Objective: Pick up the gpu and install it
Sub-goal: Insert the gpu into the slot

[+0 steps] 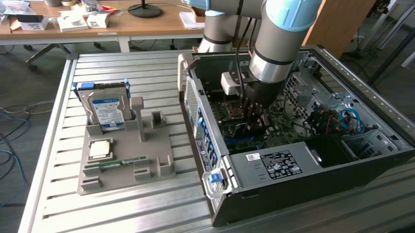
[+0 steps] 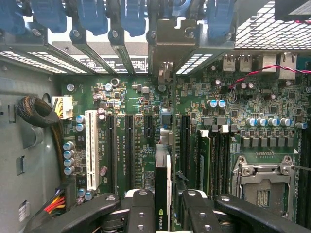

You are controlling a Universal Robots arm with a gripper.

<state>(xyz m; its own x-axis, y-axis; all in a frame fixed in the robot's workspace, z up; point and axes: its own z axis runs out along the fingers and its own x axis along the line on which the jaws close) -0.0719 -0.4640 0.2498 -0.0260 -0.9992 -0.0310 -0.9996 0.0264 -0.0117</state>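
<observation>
Pincer (image 2: 163, 204) closed on the gpu (image 2: 163, 184), thin card held edge-on between the two black fingers (image 2: 138, 208) at bottom centre of the wrist frame, green logo visible on its edge. In the exterior frame pincer (image 1: 254, 114) lowered deep inside the open computer case (image 1: 272, 167), centre of frame, card itself hard to make out there.

Step in hand, judged: seating the card in a slot. Best done with card kept upright, its edge lined along the long black slot (image 2: 127, 145) running up the motherboard (image 2: 233, 102), bracket end aimed at the open rear slot bay (image 2: 167, 46) at top centre, then pressed straight down without tilt.

Around, near to far: white slot (image 2: 91, 148) lower left, memory sticks (image 2: 206, 155) right of centre, empty cpu socket (image 2: 262, 182) lower right, blue slot latches (image 2: 131, 14) along top. Red wire (image 2: 257, 73) upper right, cable bundle (image 2: 36, 111) left; both apart from the card's path. Exterior frame left: grey fixture tray (image 1: 123, 155) with hard drive (image 1: 107, 109), on the slatted table (image 1: 58, 204).
</observation>
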